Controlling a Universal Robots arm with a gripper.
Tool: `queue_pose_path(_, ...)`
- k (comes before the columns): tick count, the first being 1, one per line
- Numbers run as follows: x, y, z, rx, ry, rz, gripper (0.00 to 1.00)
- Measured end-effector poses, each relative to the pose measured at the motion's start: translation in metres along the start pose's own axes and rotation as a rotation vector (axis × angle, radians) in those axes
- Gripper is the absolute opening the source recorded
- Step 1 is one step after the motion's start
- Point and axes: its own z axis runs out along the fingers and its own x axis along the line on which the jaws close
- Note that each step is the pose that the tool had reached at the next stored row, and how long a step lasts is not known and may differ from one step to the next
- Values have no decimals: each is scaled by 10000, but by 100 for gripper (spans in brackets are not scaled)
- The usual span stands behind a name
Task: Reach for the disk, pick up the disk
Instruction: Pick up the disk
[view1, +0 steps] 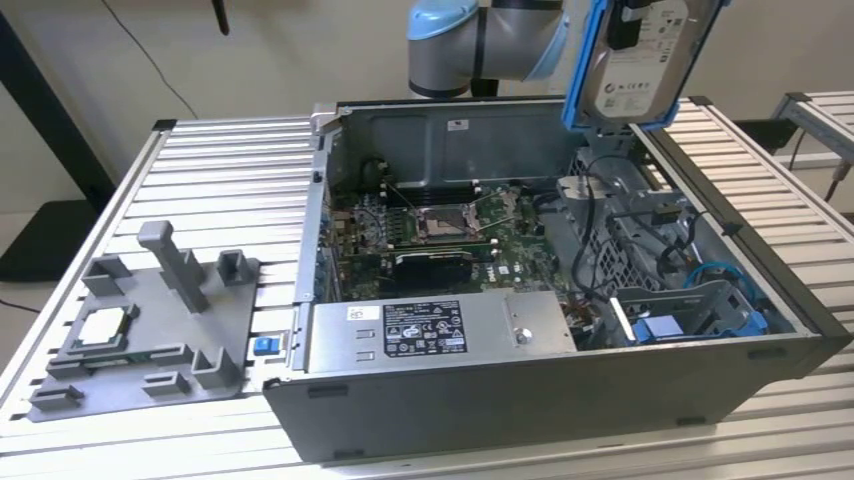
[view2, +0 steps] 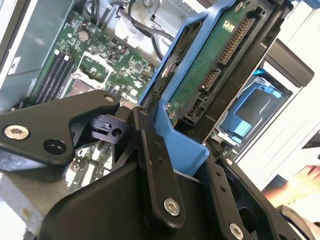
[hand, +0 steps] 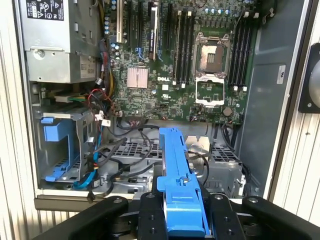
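A: What did the gripper (hand: 181, 210) hold?
B: Its black fingers (view2: 150, 165) were clamped on the blue frame of the disk (view1: 641, 62), one on either side.

A: Where was the disk relative to the open computer case (view1: 534, 400)?
B: Lifted clear above the case's far corner, standing on edge, label toward the exterior view. Below lay the motherboard (hand: 200, 65); beside the case sat a gray fixture (view1: 147, 320).

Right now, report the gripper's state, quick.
Gripper: shut on the hard drive in its blue frame, held upright above the open computer case.
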Motion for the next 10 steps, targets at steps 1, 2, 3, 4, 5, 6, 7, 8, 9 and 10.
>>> queue_pose_path(1, 10, 0, 0, -1, 0, 0, 0)
queue_pose_path(2, 22, -1, 0, -3, 1, 0, 0)
queue_pose_path(3, 33, -2, 0, -3, 0, 0, 0)
queue_pose_path(4, 43, -2, 0, -5, 0, 0, 0)
queue_pose_path(5, 52, -3, -1, -6, 1, 0, 0)
queue_pose_path(6, 62, -3, -1, -7, 1, -1, 0)
queue_pose_path(7, 82, -4, -1, -9, 1, 0, 0)
queue_pose_path(8, 91, -5, -1, -9, 0, 1, 0)
queue_pose_path(9, 101, -6, -1, -10, 1, 0, 0)
queue_pose_path(10, 110, -6, -1, -11, 0, 0, 0)
